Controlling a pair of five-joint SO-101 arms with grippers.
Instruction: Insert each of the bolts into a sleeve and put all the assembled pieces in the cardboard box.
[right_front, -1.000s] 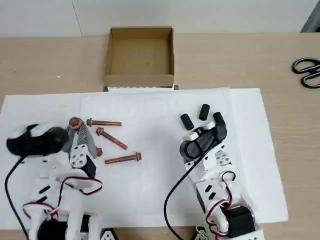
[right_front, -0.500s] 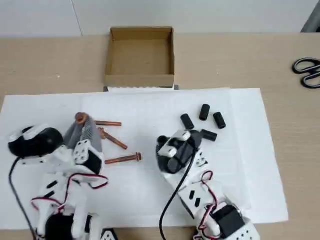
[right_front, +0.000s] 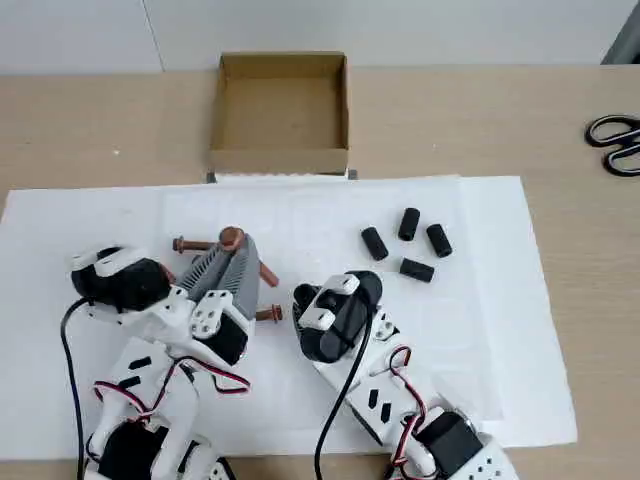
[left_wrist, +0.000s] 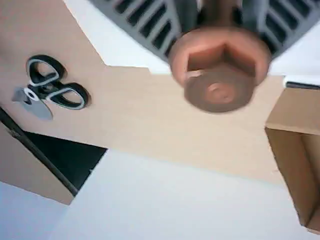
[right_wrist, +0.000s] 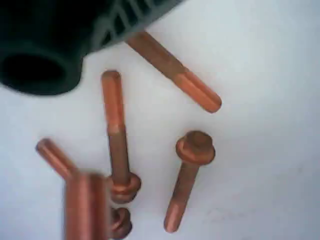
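My left gripper (right_front: 232, 250) is shut on a copper bolt (right_front: 232, 238), held head-up above the white paper; in the left wrist view the bolt's hex head (left_wrist: 219, 70) sits between the grey fingers (left_wrist: 135, 20). My right gripper (right_front: 306, 300) sits just right of it, shut on a black sleeve (right_wrist: 40, 65) whose open bore shows. Loose bolts (right_wrist: 116, 130) lie on the paper under both grippers, partly hidden in the high view (right_front: 193, 244). Several black sleeves (right_front: 408, 224) lie to the right. The cardboard box (right_front: 280, 158) stands empty at the back.
White paper (right_front: 500, 330) covers the front of the wooden table. Scissors (right_front: 615, 145) lie at the far right edge, also in the left wrist view (left_wrist: 50, 92). The box's corner (left_wrist: 295, 150) shows in the left wrist view.
My left gripper has carried its bolt to the right, over the loose bolts. My right gripper has swung left, away from the group of sleeves, and now sits close beside the left one.
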